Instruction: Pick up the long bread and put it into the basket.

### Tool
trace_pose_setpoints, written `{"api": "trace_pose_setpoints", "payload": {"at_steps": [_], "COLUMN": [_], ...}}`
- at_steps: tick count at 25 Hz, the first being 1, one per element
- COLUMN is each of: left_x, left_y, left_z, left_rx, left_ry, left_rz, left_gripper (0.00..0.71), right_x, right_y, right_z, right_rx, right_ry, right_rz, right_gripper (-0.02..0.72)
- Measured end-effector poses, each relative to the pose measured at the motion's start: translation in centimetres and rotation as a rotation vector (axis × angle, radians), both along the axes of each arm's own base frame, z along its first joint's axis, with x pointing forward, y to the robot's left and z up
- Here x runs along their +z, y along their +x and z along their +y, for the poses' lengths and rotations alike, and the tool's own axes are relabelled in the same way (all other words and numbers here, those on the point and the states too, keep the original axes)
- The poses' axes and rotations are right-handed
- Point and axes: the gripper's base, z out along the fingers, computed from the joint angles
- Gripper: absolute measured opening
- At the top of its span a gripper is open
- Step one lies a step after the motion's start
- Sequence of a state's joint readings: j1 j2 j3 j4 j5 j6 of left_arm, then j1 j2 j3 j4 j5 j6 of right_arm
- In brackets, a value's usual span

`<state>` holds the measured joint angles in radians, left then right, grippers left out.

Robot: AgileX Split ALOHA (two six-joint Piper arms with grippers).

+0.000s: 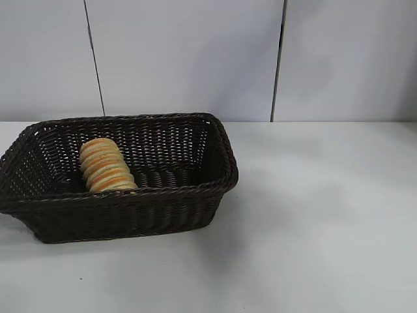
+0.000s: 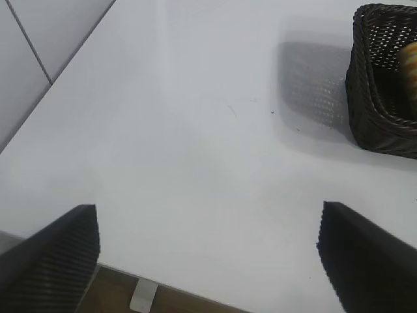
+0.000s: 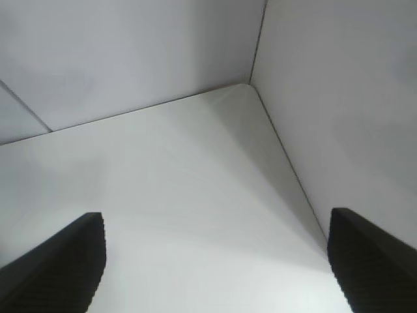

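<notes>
The long bread (image 1: 105, 165) lies inside the dark wicker basket (image 1: 163, 195), towards its left end. It looks light and squashable, best pinched gently across its ridged middle. The left gripper (image 2: 208, 254) and right gripper (image 3: 215, 261) both gape wide, empty, over the bare white table (image 1: 313, 228).

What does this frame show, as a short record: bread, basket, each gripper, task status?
long bread: lying inside the basket, toward its left end
basket: on the white table, left half of exterior view
left gripper: open, empty, over bare table, basket off to one side
right gripper: open, empty, facing a table corner
task status: bread appears placed
</notes>
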<state>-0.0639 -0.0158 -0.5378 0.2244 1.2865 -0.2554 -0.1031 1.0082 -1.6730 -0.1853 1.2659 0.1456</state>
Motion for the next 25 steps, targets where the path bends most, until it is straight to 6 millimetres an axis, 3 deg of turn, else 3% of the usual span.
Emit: {"api": "trace_pose_setpoints", "payload": {"at_steps": [5,10,13,18,25], "left_x": [0.0,0.0,0.0,0.0,0.0], "left_y": [0.0,0.0,0.0,0.0,0.0], "left_z": [0.0,0.0,0.0,0.0,0.0], "left_rx": [0.000,0.000,0.000,0.000,0.000], "left_ry": [0.000,0.000,0.000,0.000,0.000], "left_rz": [0.000,0.000,0.000,0.000,0.000], "left_gripper": [0.654,0.654,0.654,0.654,0.654], "right_x": [-1.9,-7.5,-11.3,-16.2,-20.8], "right_y": [-8.5,-15.2,-17.7,-19.4,-17.5], "right_z": [0.9,1.6,2.0,2.3,2.5], "right_rx": [0.010,0.011,0.023,0.039,0.076], "right_ry": [-0.014,-0.020,-0.013,-0.027,0.012], "right_rz": [-0.103,-0.156,-0.183,-0.188,-0.074], "right_gripper": [0.639,0.639,0.639,0.639,0.639]}}
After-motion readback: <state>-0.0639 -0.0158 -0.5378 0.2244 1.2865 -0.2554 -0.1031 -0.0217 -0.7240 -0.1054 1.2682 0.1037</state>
